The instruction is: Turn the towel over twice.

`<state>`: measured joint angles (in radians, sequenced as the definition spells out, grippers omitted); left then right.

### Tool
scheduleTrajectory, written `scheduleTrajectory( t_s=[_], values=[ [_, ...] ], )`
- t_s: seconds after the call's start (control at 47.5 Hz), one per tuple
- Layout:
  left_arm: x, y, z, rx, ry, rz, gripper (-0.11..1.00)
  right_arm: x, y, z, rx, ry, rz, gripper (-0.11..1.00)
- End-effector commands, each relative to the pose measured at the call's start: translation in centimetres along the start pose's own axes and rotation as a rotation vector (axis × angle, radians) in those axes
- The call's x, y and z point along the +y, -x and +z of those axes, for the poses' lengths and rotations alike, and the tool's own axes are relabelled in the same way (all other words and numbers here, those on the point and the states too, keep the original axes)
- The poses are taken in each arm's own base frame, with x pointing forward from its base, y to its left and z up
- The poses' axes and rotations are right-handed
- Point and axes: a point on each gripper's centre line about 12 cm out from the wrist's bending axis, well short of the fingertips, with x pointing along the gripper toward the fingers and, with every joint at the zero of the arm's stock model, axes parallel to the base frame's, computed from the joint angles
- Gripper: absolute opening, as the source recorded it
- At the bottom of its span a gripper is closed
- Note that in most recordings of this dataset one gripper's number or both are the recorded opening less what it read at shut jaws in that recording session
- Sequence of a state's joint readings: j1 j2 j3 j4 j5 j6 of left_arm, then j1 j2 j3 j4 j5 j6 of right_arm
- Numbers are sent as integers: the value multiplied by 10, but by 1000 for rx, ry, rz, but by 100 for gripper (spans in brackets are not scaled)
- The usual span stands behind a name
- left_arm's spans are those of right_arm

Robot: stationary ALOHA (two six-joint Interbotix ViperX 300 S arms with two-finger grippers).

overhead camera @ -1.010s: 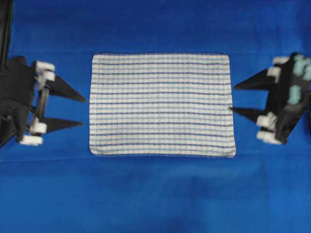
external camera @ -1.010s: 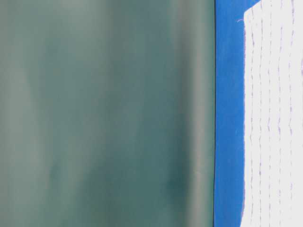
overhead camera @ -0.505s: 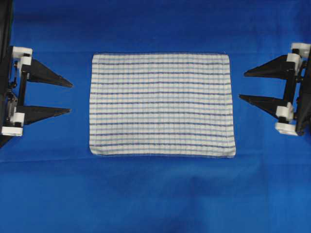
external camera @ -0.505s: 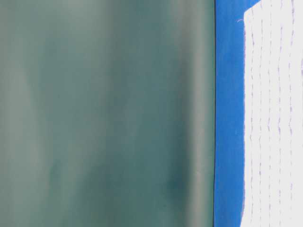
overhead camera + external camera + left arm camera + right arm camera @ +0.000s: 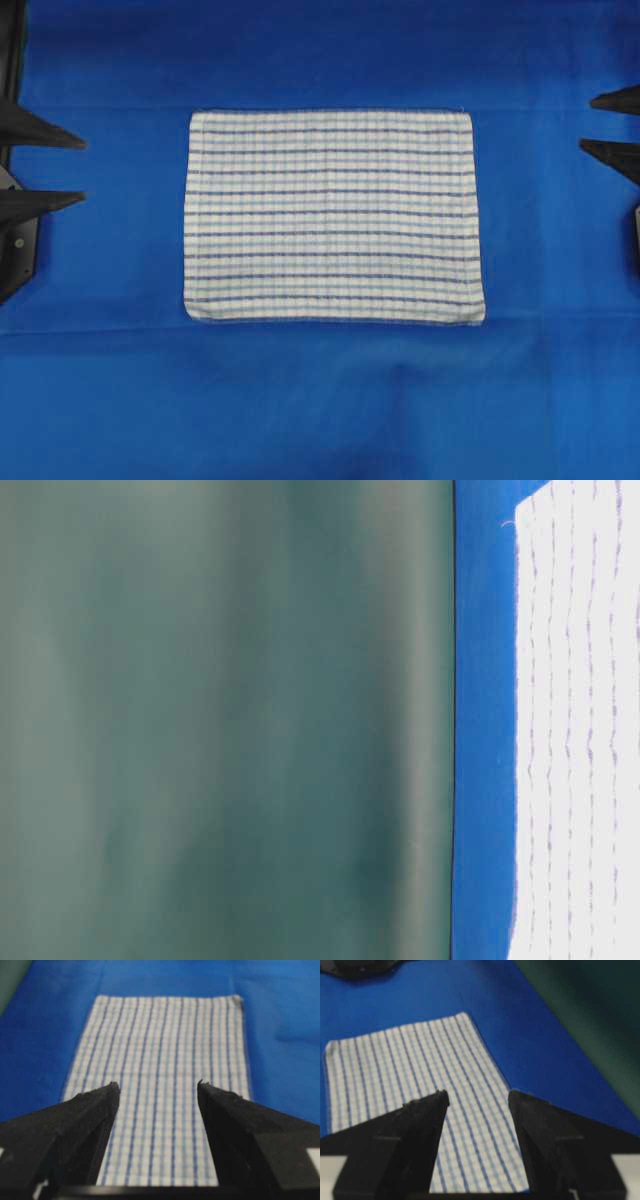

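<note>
The towel (image 5: 333,216) lay flat, spread on the blue sheet (image 5: 320,400) covering the table, between the two claws and well apart from each. The left claw (image 5: 75,170) stood open and empty, tips toward the towel. The right claw (image 5: 590,125) faced it, also open and empty.

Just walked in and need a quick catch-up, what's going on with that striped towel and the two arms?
Nothing is being handled right now. The towel lies flat and spread out on the blue sheet, with no visible folds or lifted corners. The left tool sits at the left edge of the overhead view and the right tool at the right edge, both open, empty and well clear of the towel's short sides. Each wrist camera looks between its open fingers toward the towel.
</note>
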<state>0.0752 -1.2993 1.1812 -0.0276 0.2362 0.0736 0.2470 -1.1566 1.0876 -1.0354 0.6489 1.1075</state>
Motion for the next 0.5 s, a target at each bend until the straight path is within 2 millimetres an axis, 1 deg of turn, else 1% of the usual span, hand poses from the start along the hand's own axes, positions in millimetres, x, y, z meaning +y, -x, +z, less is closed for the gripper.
scheduleTrajectory(
  t_s=[0.0, 0.168, 0.21, 0.337, 0.484],
  values=[
    [0, 6, -1, -3, 0, 1, 59, -4, 6, -4, -27, -13, 8, 58],
    [-1, 12, -12, -11, 17, 1, 58, -11, 12, -24, -38, -35, 10, 57],
    [-1, 12, -18, 0, 20, 0, 58, -13, 13, -30, -34, -36, 8, 57],
    [-1, 10, -33, 20, 39, 0, 58, -12, 11, -42, -24, -35, 23, 56],
    [-2, 9, -44, 26, 63, 1, 58, -9, 8, -56, -4, -33, 46, 54]
  ],
)
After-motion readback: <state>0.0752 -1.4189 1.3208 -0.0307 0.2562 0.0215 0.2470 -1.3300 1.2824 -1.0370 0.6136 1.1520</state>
